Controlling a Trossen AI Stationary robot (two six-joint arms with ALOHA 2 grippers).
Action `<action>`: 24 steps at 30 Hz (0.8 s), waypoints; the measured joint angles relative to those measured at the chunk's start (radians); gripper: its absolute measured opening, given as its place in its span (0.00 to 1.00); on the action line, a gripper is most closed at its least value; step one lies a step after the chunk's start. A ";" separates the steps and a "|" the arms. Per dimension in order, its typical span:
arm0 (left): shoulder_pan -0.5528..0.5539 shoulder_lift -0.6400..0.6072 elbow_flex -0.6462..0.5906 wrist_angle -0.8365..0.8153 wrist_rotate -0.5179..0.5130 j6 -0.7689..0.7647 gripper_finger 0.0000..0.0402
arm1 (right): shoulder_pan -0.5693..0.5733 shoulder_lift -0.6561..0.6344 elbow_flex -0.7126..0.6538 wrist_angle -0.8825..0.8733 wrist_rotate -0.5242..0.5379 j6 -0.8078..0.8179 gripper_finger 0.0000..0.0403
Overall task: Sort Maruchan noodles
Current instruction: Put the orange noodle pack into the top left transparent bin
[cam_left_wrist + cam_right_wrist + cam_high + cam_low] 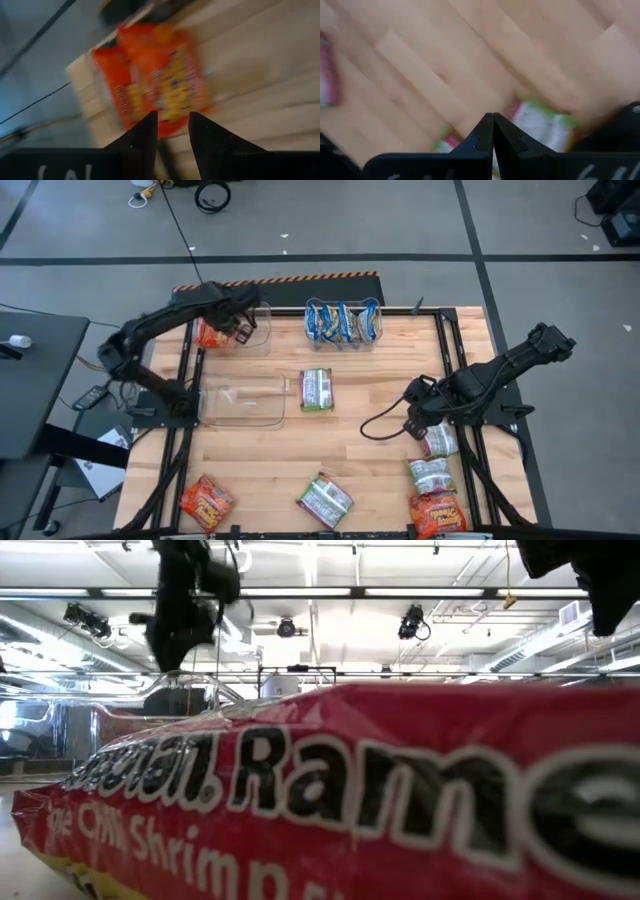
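Note:
Two orange-red noodle packets (pixel 155 75) lie in the clear bin (pixel 255 330) at the table's far left. My left gripper (pixel 172 115) hangs over them, open, with nothing between its fingers; the high view shows it over that bin (pixel 240 332). My right gripper (pixel 493 117) is shut and holds nothing, above the wood at the right (pixel 415 420). A green-and-white packet (pixel 540 122) lies on the table just past its fingers. Blue-and-yellow packets (pixel 343 322) stand on edge in the far middle bin.
A clear bin (pixel 240 402) sits left of centre, with a green packet (pixel 316 389) beside it. More packets lie near the front edge: orange (pixel 205 500), green (pixel 323 500), and green (pixel 430 475) and orange (pixel 437 512) at the right. One red packet (pixel 330 790) fills the low view.

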 joint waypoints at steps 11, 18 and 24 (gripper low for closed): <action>-0.323 -0.312 0.017 0.264 0.088 -0.073 0.29 | 0.326 0.150 0.002 0.401 -0.213 0.397 0.03; -0.486 -0.341 0.016 0.401 0.058 -0.052 0.29 | 0.446 0.470 0.063 0.676 -0.574 0.600 0.02; -0.575 -0.337 0.015 0.493 0.058 -0.047 0.29 | 0.511 0.648 0.177 0.539 -0.588 0.684 0.02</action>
